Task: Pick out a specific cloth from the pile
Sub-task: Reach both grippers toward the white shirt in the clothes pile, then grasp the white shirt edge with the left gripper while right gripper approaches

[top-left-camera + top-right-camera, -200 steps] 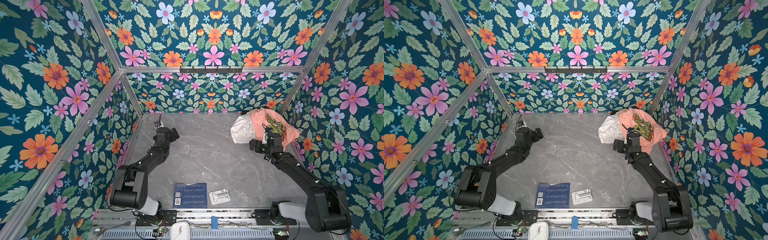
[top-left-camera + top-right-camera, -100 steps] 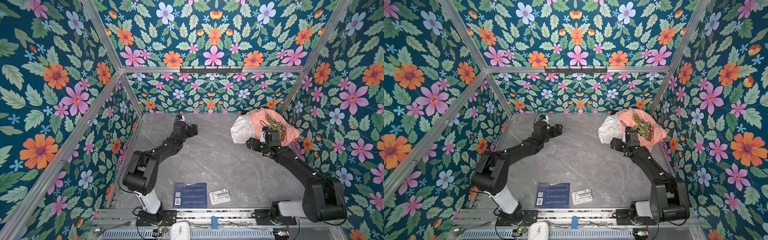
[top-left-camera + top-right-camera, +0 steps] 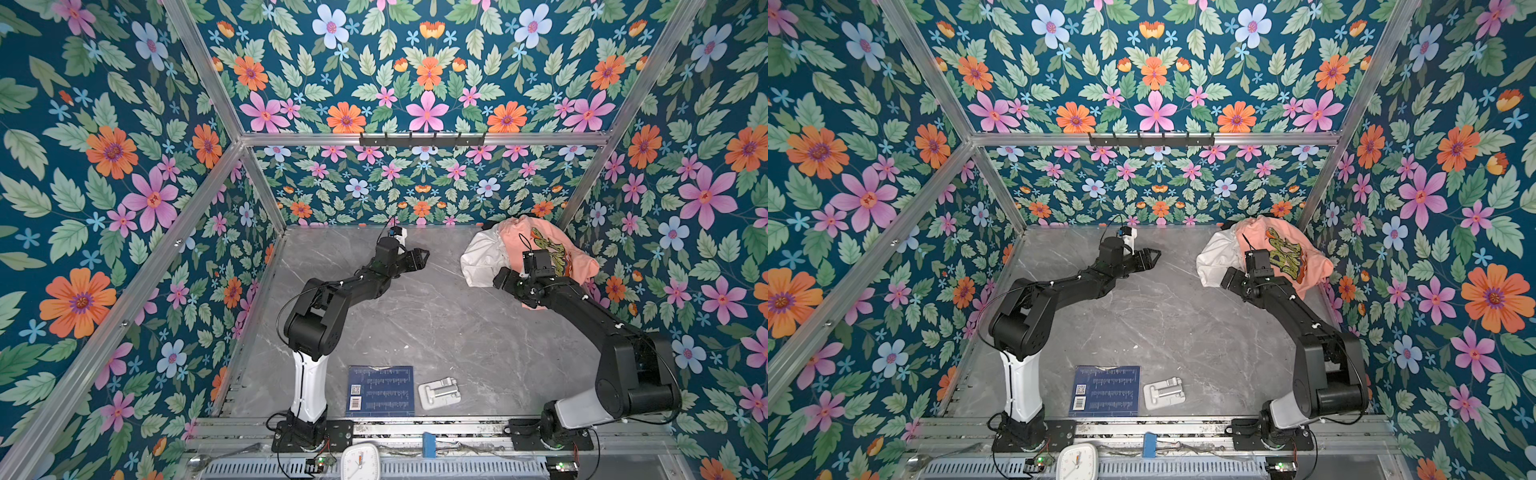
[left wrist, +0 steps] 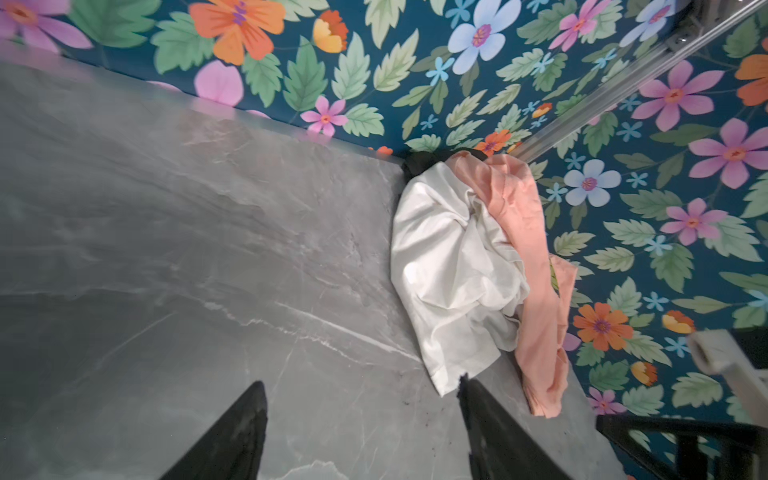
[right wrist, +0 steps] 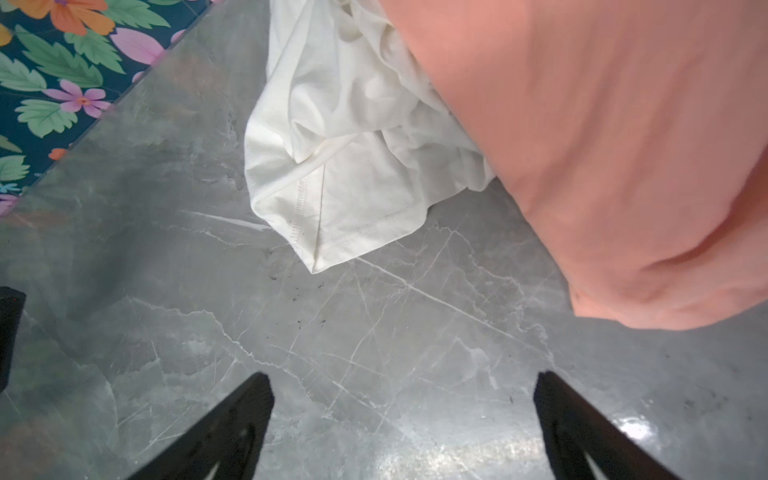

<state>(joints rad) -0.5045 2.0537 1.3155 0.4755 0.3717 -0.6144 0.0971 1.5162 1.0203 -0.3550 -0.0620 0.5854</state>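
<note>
Both tools are spread wide with nothing between the fingers: my left gripper (image 4: 361,380) hangs above bare table toward the back middle, apart from the heap, and my right gripper (image 5: 403,374) sits low just beside the white hem, not touching it. I see the cloth (image 3: 482,259) as the plain white one, soft and crumpled, with a stitched hem and a pointed corner lying on the table. It makes the inner side of the pile (image 3: 507,247) in the far right corner. Draped over it is a peach shirt (image 3: 1312,259) with a yellow-green print, and a scrap of a black garment (image 4: 419,160) peeks out by the wall behind. I count three garments. They lie on a table (image 3: 436,324) with a grey, marble-veined, slightly glossy top, boxed in by flowered walls (image 3: 415,83) on silver metal bars. Near the front edge lie one dark blue booklet (image 3: 381,390) and one white plastic piece (image 3: 439,392); two black arms reach in
</note>
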